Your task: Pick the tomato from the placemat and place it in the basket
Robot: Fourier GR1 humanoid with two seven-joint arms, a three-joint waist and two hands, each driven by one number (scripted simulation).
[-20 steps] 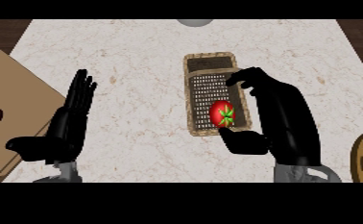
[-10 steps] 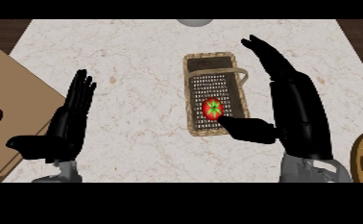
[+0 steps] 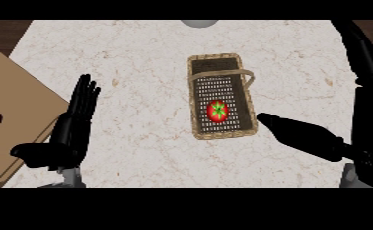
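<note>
Tomato (image 3: 217,111): red with a green star-shaped top, lying inside the basket, toward its near half.
Basket (image 3: 241,128): woven wicker, oblong, with a mesh floor and an arched handle across its middle; it stands on the table.
Right robot hand (image 3: 302,134): spread open, holding nothing, thumb just beside the basket's near right corner, fingers up along the view's right edge.
Left robot hand (image 3: 69,128): open, fingers straight, resting at lower left, holding nothing.
Table (image 3: 131,66): pale marble top.
Board (image 3: 20,105): tan, at left edge.
</note>
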